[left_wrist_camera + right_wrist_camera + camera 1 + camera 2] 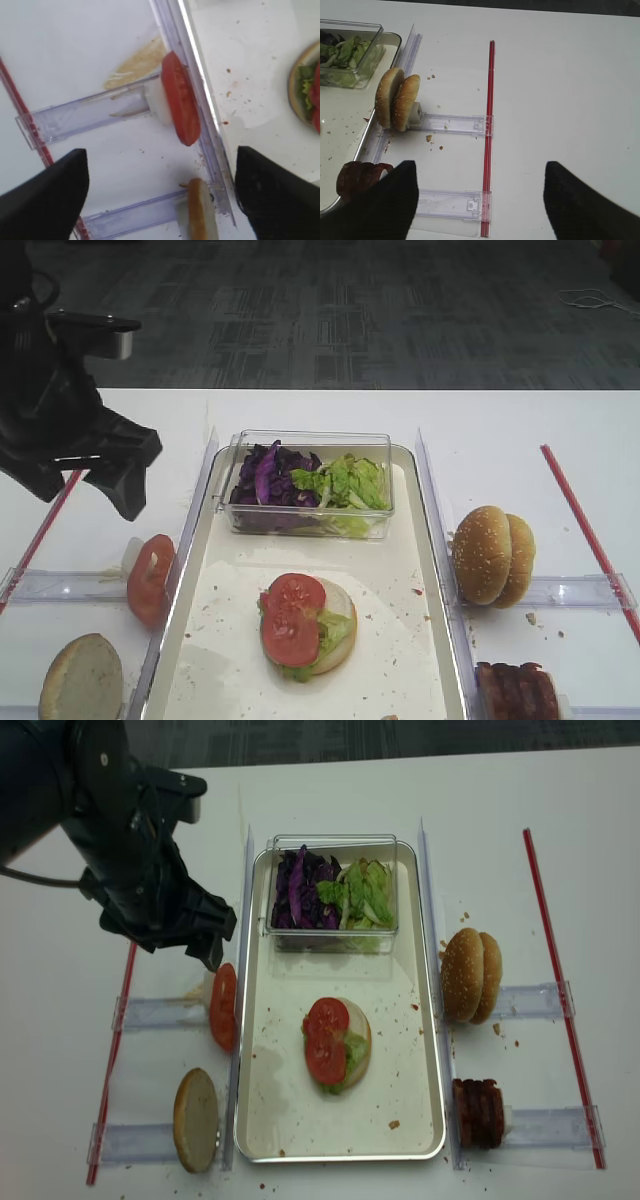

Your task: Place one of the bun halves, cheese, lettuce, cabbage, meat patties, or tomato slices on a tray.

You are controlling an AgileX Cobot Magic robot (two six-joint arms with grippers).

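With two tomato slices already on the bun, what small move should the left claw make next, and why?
Probably lower the open left claw straight down over the upright tomato slice in the rail holder beside the tray. The claw hangs empty above it, fingers spread on both sides of the slice in the wrist view. Whether another tomato or a different layer is wanted, the pictures cannot tell.

Two tomato slices (292, 615) top lettuce-covered bun on tray (400, 680).

2 tomato slices (292, 614) top lettuce (333, 628) on tray (230, 660).
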